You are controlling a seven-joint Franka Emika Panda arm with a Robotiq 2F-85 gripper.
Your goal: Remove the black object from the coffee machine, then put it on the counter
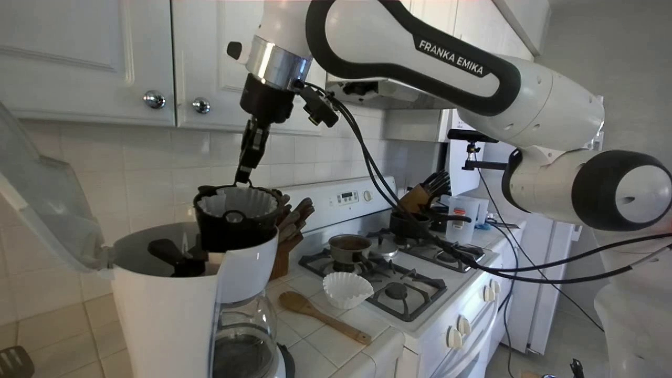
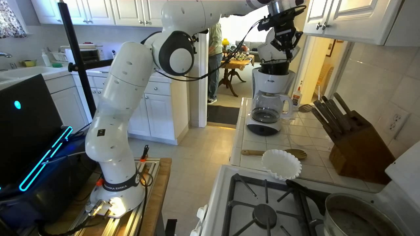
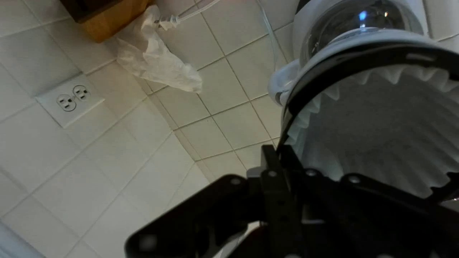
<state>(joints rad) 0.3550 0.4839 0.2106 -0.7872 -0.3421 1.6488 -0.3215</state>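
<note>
In an exterior view the gripper [image 1: 242,179] points down, clenched on the far side of the rim of the basket [image 1: 233,231], so the body lies below it and to the near side; being round, the basket gives no long axis, and its mouth faces up. It stands proud of the coffee machine [image 1: 163,320], whose white front hides its lower part, so whether its bottom is clear cannot be told. The counter [image 1: 310,341] lies lower and to the right; the coming move likely calls for lowering it into the machine, then letting go. In an exterior view the basket [image 2: 275,68] sits left of and below the gripper, held by its right edge, bottom hidden here too. In the wrist view the fingers [image 3: 267,161] pinch the rim, the basket to their right and cut off; the liner [image 3: 376,118] covers its floor, and black on black blurs the grip.
</note>
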